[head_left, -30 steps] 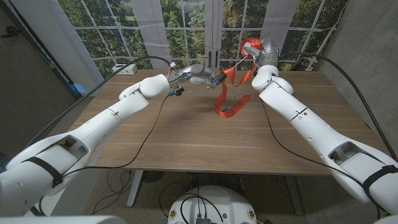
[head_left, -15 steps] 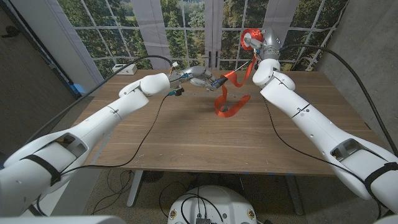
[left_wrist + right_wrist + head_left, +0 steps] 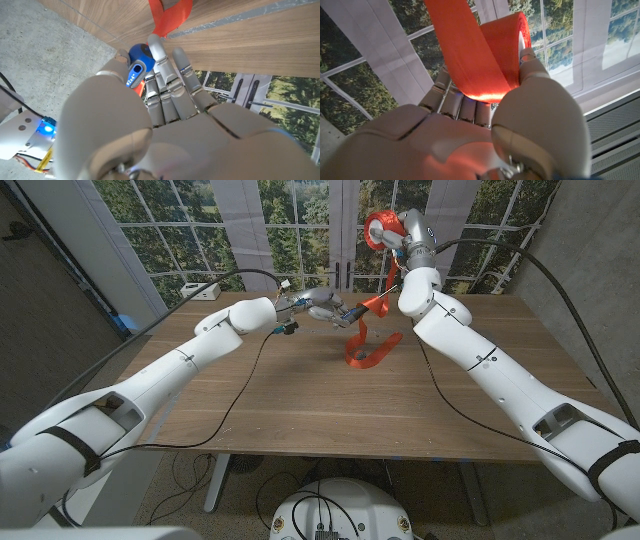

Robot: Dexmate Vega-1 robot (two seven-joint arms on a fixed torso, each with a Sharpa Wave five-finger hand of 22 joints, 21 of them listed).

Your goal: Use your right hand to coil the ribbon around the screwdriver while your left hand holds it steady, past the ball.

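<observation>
Head view: near the worktop's [image 3: 300,400] far edge, the left robot hand [image 3: 318,302] grips the blue-handled screwdriver [image 3: 350,310]; the raised right robot hand [image 3: 392,232] holds the orange fabric ribbon [image 3: 362,340]. Left wrist view: the left robot hand's fingers [image 3: 165,80] clench the handle. Right wrist view: ribbon is looped through the right robot hand's grasp; overpulling could slip the coil.

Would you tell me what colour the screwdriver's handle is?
Blue, with a white label; the screwdriver handle shows best in the left wrist view.
</observation>
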